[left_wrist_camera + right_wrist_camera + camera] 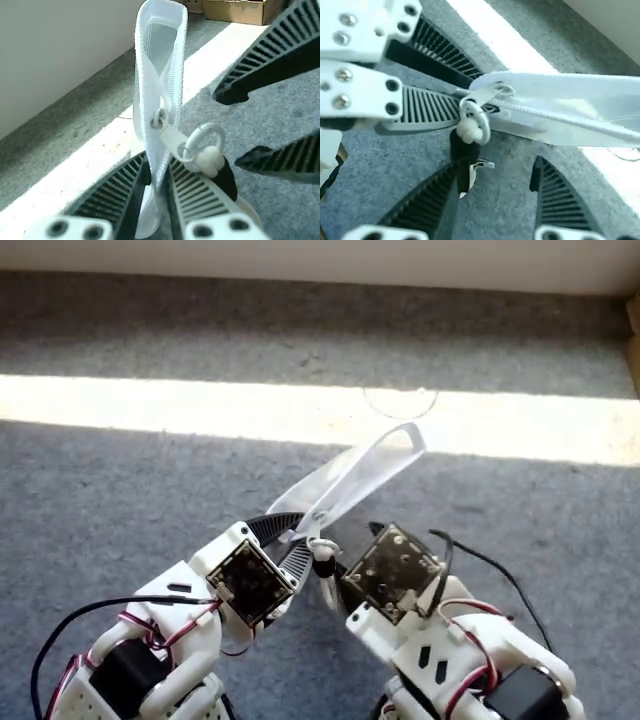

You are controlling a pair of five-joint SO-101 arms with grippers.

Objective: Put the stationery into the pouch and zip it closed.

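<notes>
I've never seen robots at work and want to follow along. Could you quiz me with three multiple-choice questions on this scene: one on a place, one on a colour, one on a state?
1. Where is the pouch?
A. Flat on the floor
B. Clamped in the left gripper
C. Inside a box

2. What colour is the pouch?
A. Red
B. Black
C. White

3. How is the right gripper?
A. Open
B. Shut on the pouch
C. Shut on a pen

Answers: B, its end sits squeezed between that gripper's fingers; C, its fabric is white; A, its fingers stand wide apart.
</notes>
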